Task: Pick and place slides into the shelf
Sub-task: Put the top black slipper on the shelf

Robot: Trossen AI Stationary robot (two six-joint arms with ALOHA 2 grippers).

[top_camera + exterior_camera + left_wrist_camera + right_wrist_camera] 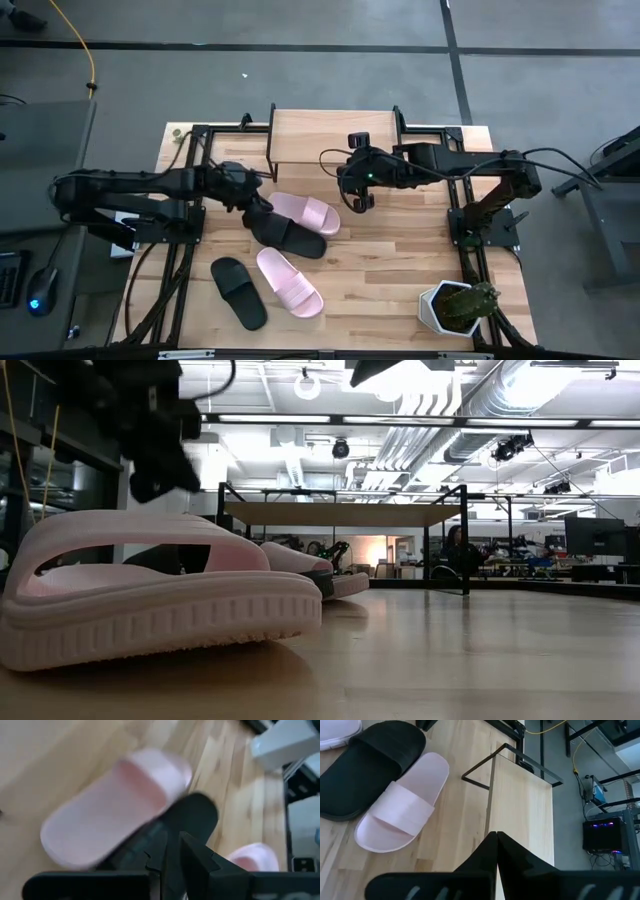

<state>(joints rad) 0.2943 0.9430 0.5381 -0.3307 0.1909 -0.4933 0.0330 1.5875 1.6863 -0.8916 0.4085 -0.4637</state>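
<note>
Two slides [303, 212] were pale pink, two [240, 291] matte black; the shelf [330, 138] and tabletop [400, 270] were light wood.

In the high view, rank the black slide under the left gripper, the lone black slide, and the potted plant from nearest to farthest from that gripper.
From the left gripper:
1. Black slide beside the upper pink slide, right at the gripper.
2. Lone black slide, toward the table's front.
3. Potted plant, at the far right front corner.
</note>
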